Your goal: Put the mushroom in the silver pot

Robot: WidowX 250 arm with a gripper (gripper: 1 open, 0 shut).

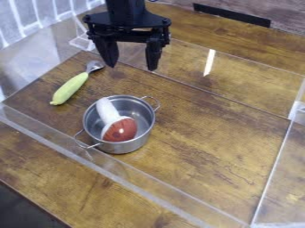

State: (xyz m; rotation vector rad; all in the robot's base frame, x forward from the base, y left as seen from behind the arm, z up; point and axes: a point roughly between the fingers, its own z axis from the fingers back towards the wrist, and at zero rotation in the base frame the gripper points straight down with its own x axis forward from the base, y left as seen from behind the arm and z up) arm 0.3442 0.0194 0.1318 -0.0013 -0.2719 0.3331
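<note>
The silver pot [118, 125], small, round and shiny with two little loop handles and no lid, stood upright on the wooden table [215, 134]. Inside the pot lay the mushroom [114, 123], tilted, its red-brown cap low and its white stem leaning against the far-left rim.

The black gripper [131, 64] hangs from above, pointing steeply downward, its jaws spread wide and empty.
</note>
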